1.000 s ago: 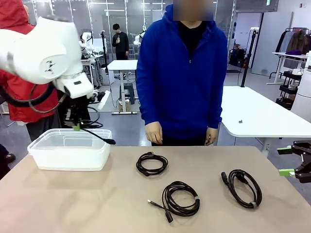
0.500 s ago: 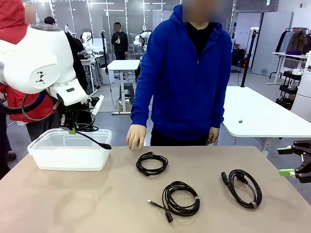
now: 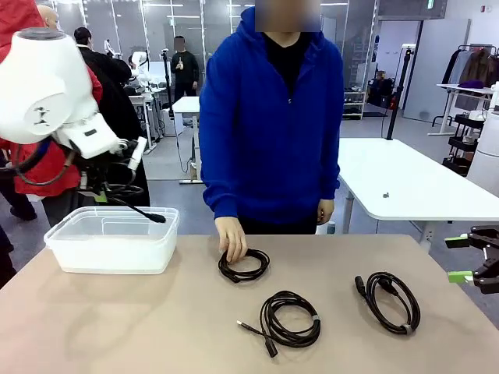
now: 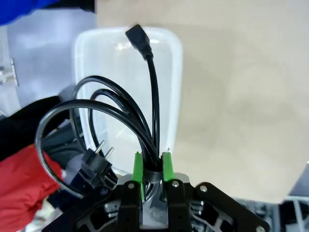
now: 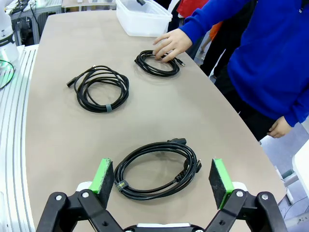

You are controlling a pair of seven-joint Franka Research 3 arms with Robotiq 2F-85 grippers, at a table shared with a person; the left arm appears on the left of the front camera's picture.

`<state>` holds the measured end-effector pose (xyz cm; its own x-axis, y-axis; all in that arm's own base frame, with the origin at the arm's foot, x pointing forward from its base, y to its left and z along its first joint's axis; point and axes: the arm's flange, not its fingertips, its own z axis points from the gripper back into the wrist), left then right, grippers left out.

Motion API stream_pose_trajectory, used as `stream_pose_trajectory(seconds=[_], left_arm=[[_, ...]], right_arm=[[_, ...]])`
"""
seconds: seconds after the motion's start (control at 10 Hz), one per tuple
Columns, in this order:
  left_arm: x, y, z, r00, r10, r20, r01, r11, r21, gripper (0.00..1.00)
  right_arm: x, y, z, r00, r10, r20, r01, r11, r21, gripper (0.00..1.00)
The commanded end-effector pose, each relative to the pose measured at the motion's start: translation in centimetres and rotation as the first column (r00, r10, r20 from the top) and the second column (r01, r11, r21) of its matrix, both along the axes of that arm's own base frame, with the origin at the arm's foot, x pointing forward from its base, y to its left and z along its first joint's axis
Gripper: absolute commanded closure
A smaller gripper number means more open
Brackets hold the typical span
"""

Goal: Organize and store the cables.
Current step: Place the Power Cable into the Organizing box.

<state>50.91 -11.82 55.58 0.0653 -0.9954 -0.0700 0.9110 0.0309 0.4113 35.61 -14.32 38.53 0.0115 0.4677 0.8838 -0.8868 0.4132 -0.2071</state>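
Note:
My left gripper (image 3: 100, 196) hangs over the back left of the white bin (image 3: 109, 251), shut on a coiled black cable (image 3: 145, 212) whose plug end sticks out over the bin. In the left wrist view the green pads (image 4: 138, 166) pinch that cable (image 4: 153, 96) above the bin (image 4: 176, 72). Three more cables lie on the table: one (image 3: 244, 263) under the person's hand (image 3: 231, 238), one (image 3: 290, 318) in the middle front, one (image 3: 390, 300) at the right. My right gripper (image 3: 468, 259) stands open at the right edge, off to the right of the right cable (image 5: 157, 169).
A person in a blue hoodie (image 3: 269, 132) stands at the far side, leaning over the table. The right wrist view shows the hand (image 5: 169, 43) on its cable (image 5: 157, 63), the middle cable (image 5: 101, 87) and the bin (image 5: 145, 19). Bare tabletop lies in front of the bin.
My left arm has drifted left and back with its cable over the bin. The person stepped left and laid a hand on the nearest cable loop. The right arm has stayed still.

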Motion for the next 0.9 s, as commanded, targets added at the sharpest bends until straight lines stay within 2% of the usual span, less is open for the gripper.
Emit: stream_pose_trajectory(seconds=[0.0, 0.2, 0.4, 0.8], left_arm=[[1.0, 3.7, -1.0, 0.999, 0.029, 0.026, -0.028, 0.999, -0.021, 0.82], [3.3, 5.9, -2.6, 0.998, 0.055, 0.022, -0.055, 0.998, -0.022, 0.82], [5.8, 7.5, -5.2, 0.997, 0.076, -0.017, -0.076, 0.997, -0.029, 0.82], [10.5, 9.8, -12.1, 0.98, 0.137, -0.142, -0.142, 0.989, -0.03, 0.82]], right_arm=[[-0.1, 0.0, 0.1, 1.0, -0.002, -0.011, 0.002, 1.0, -0.01, 0.0], [-0.1, 0.0, 0.1, 1.0, -0.002, -0.011, 0.002, 1.0, -0.01, 0.0], [-0.1, 0.0, 0.1, 1.0, -0.002, -0.011, 0.002, 1.0, -0.01, 0.0], [-0.1, 0.0, 0.1, 1.0, -0.002, -0.011, 0.002, 1.0, -0.01, 0.0]])
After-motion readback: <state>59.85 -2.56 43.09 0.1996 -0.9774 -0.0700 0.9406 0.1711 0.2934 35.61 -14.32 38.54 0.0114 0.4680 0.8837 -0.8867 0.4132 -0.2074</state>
